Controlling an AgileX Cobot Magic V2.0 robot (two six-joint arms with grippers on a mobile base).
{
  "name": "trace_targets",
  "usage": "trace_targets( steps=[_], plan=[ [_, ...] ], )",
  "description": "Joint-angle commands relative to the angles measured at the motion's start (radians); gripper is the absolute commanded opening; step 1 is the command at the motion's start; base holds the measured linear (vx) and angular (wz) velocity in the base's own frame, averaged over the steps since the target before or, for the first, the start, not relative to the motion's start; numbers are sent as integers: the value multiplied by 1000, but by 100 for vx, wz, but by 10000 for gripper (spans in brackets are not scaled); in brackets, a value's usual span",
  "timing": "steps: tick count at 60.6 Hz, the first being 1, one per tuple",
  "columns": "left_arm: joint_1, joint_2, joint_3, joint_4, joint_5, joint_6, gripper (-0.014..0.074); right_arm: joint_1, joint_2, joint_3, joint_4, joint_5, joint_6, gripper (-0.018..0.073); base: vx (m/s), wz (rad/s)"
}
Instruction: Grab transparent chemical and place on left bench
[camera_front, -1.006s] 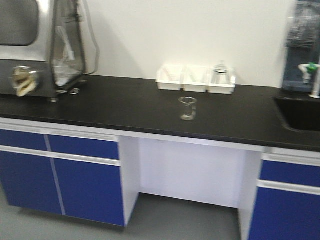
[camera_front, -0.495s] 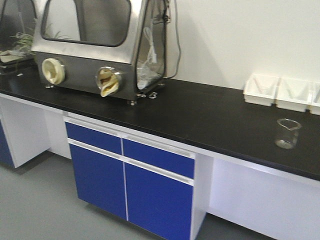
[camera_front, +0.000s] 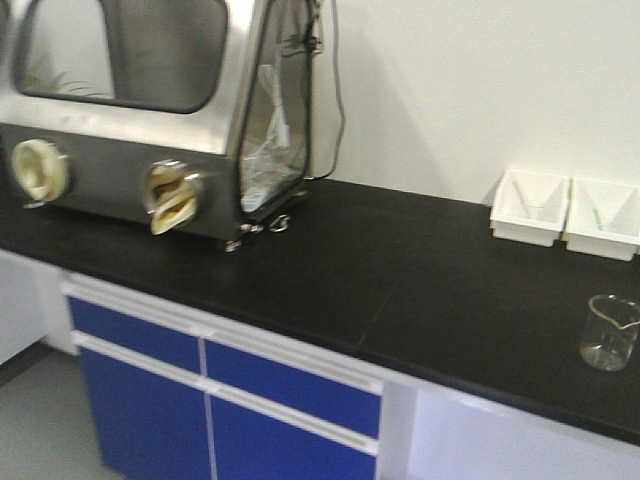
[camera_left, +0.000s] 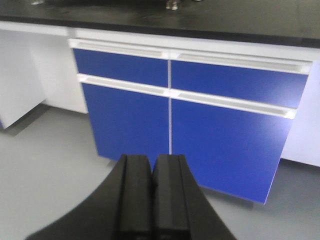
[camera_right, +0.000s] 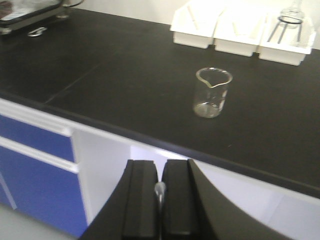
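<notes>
Transparent chemical (camera_right: 160, 190): right wrist view only

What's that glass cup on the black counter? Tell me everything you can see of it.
It is a beaker of clear glass: a straight-walled cylinder with a rim pinched into a pouring spout. It looks empty, with faint whitish marks low on its wall. It stands upright on the black countertop, in front of the white bins and apart from them; nothing else touches it.
</notes>
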Motion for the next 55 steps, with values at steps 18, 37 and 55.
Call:
trace_targets(
  steps=[18,37,55],
  plan=[
    [-2,-19,16,-1,-78,-8,-3,-3,1,-29,-9,-77,1,-4,43,-48],
    [-2,-19,16,-1,-78,-8,-3,-3,1,-29,-9,-77,1,-4,39,-46],
    [-2,-19,16,-1,-78,-8,-3,-3,1,-29,-9,-77,1,-4,33,-36]
  ],
)
